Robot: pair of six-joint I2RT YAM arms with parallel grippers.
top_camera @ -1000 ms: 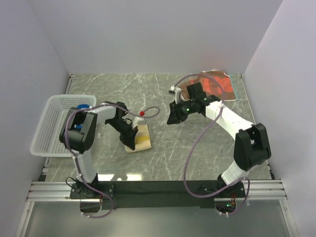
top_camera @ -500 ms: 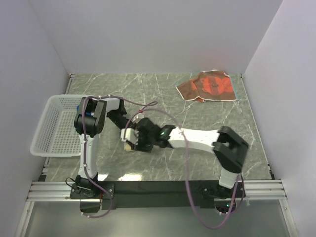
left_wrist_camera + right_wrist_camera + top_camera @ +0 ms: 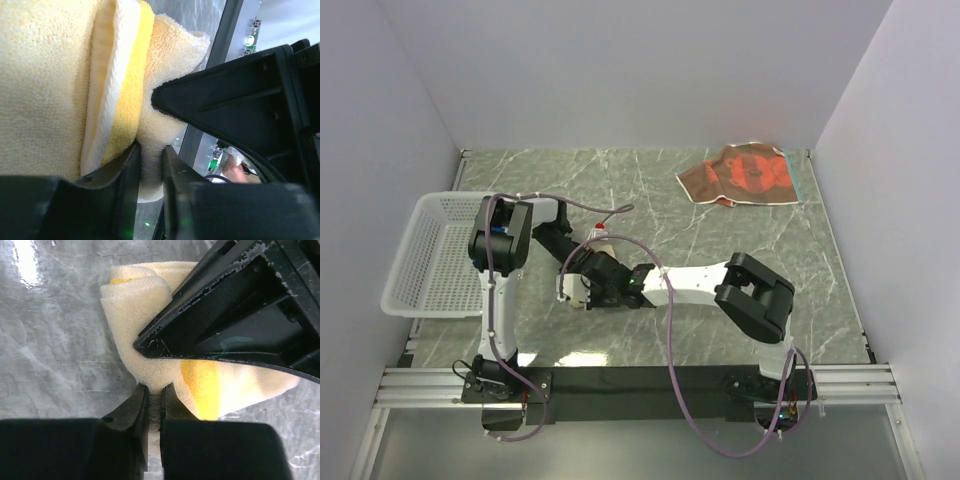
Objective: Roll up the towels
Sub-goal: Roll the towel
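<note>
The yellow towel (image 3: 55, 75), cream on one side, lies partly rolled on the grey marble table left of centre. My left gripper (image 3: 150, 155) is shut on a cream fold at its edge. My right gripper (image 3: 154, 395) is shut on the cream roll end (image 3: 140, 305) from the opposite side. In the top view both grippers, left (image 3: 576, 268) and right (image 3: 584, 290), meet over the towel and hide most of it. The brown-and-orange towel (image 3: 745, 172) lies flat at the back right. A bit of blue (image 3: 499, 229) shows in the basket behind my left arm.
The white mesh basket (image 3: 425, 250) stands at the table's left edge. My right forearm (image 3: 690, 282) stretches across the middle of the table. White walls close off the back and both sides.
My right arm has swung from the middle of the table down and left to the yellow towel and shut on it. My left gripper stayed at the towel, which is now more bunched.
</note>
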